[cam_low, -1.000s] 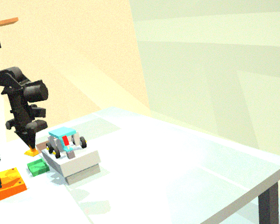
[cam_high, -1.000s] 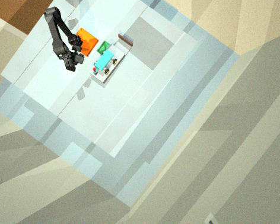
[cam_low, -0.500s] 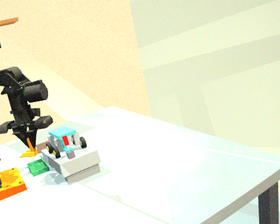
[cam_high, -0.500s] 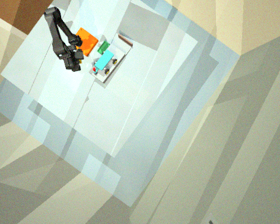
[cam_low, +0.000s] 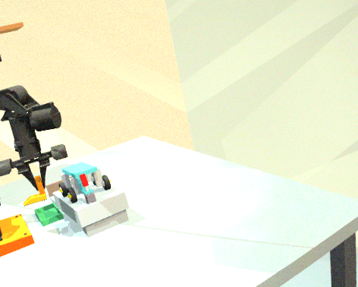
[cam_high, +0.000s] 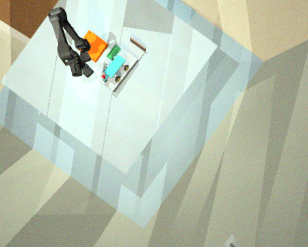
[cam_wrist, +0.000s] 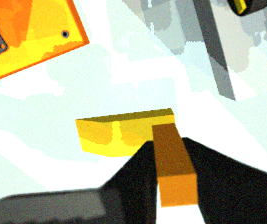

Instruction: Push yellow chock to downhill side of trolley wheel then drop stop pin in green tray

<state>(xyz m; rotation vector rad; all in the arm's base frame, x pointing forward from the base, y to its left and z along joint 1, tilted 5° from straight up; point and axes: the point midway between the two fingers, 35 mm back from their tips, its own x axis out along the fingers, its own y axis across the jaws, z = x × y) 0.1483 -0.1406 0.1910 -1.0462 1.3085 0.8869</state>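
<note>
My gripper (cam_low: pixel 40 190) (cam_wrist: pixel 166 146) is shut on the orange handle of the yellow chock (cam_low: pixel 36 199) (cam_wrist: pixel 114 136). The chock hangs upright beside the ramp (cam_low: pixel 105 209) (cam_wrist: pixel 214 55), on the near side of the green tray (cam_high: pixel 113 52) (cam_low: pixel 49 214) in the exterior view; its black base is not visible. In the top view the arm hides the chock. The trolley (cam_high: pixel 115 65) (cam_low: pixel 80 168) with its turquoise top stands on the ramp; one wheel shows at the top of the wrist view. The red-headed stop pin (cam_high: pixel 104 76) (cam_low: pixel 83 180) stands upright at the trolley's uphill end.
The orange base plate (cam_high: pixel 97 46) (cam_low: pixel 18 228) (cam_wrist: pixel 49 52) of the arm lies beside the green tray. A brown end board (cam_high: pixel 138 44) (cam_low: pixel 54 187) stands at the ramp's low end. The ramp's high end has a step down to the table.
</note>
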